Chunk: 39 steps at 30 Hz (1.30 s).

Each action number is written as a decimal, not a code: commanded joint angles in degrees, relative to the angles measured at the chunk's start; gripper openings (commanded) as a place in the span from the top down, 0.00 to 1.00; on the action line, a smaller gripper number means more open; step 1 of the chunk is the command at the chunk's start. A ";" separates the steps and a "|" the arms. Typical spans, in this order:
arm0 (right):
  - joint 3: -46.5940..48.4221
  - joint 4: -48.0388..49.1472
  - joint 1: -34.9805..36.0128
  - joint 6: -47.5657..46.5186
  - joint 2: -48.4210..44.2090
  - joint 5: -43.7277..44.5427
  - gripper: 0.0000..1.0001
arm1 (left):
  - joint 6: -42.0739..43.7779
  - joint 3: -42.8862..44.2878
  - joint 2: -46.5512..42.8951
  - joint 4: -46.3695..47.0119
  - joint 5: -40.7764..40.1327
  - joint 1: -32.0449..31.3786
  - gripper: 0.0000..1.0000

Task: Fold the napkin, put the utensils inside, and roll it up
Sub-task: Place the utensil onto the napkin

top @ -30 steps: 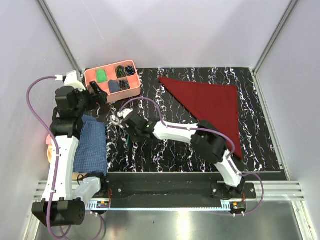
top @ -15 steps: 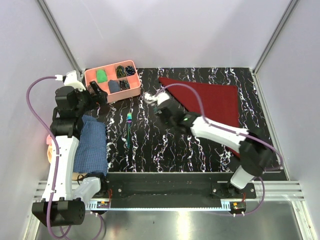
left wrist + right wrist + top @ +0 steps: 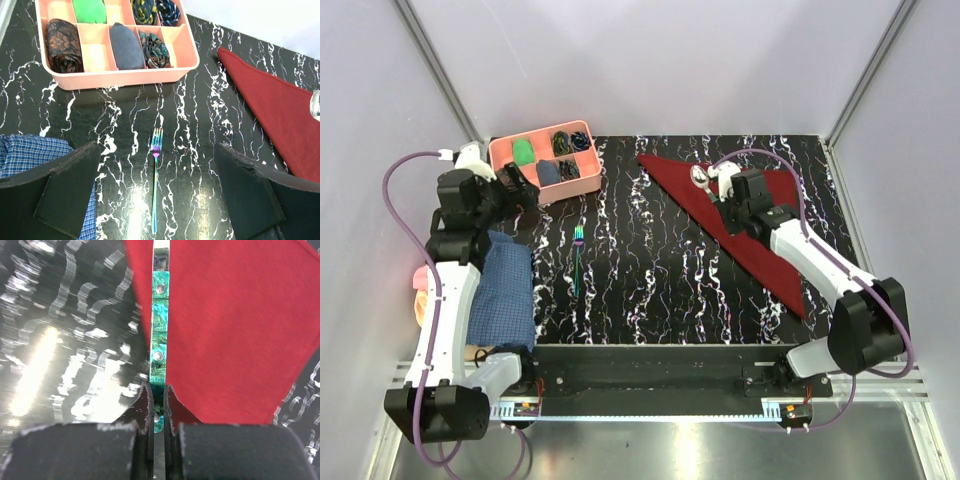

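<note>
The dark red napkin [image 3: 680, 178] lies folded into a triangle at the back right of the black marbled table; it also shows in the right wrist view [image 3: 230, 330]. My right gripper [image 3: 728, 195] [image 3: 159, 395] is shut on a spoon with a teal handle [image 3: 160, 320]. Its silvery bowl [image 3: 701, 177] hangs over the napkin's left part. A rainbow-tinted fork [image 3: 578, 260] [image 3: 156, 185] lies alone on the table, left of centre. My left gripper [image 3: 520, 185] [image 3: 160, 200] is open and empty, hovering left of the fork near the tray.
A pink compartment tray [image 3: 570, 188] [image 3: 125, 77] holding rolled cloths sits at the back left. A blue checked cloth [image 3: 505, 290] [image 3: 25, 152] lies along the left edge under my left arm. White walls enclose the table.
My right arm swung from beside the fork at left centre across to the napkin, carrying the spoon. The fork stayed on the table. The left arm barely shifted.
</note>
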 commanded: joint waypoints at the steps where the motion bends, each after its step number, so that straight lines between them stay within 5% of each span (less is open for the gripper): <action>1: -0.15 0.31 -3.98 -9.59 2.67 -7.56 1.00 | -0.46 -0.32 1.26 3.41 2.67 0.30 0.01; 15: 2.75 1.45 -13.93 -19.53 15.42 -16.26 1.00 | -0.37 -0.06 3.28 3.06 3.20 0.38 0.01; 28: 2.84 3.91 -14.80 -20.51 21.75 -12.93 0.99 | -0.46 0.21 4.87 2.88 3.90 0.39 0.01; 36: 3.37 3.91 -14.80 -17.96 20.00 -9.32 0.55 | -0.55 0.12 4.78 2.79 3.99 0.38 0.01; 39: 3.81 3.74 -14.72 -17.08 17.90 -8.70 0.52 | -0.55 0.12 4.78 2.79 4.26 0.38 0.01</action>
